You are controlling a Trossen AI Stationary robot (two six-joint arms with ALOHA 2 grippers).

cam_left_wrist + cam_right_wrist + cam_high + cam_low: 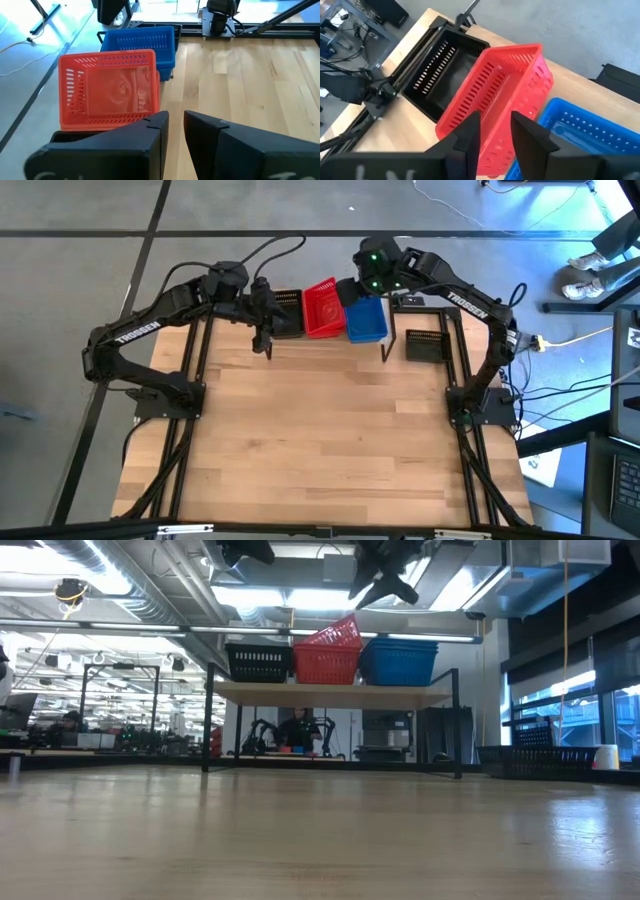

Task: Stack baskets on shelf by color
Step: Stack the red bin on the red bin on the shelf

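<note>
Baskets: I'm seeing black (287,313), two red baskets (323,307), blue (366,319) sitting along the shelf (340,693) top.
Upper red basket: tilting, one edge riding up, long axis crossing the shelf.
Right gripper (495,131): I'm hovering it directly over red, jaws narrowly parted, holding nothing; nearer arm.
Left gripper (176,127): waiting over black, jaws narrow, empty.

Two red perforated plastic baskets (322,307), grid-slot walls, sit w/ a blue perforated plastic basket (366,319) and a black perforated plastic basket (286,311) on the light wooden plank shelf (330,693), thin black legs. Another black perforated basket (425,344) by the surface's right edge. Surface (320,440): pale wood strips. Both end effectors dark.
</note>
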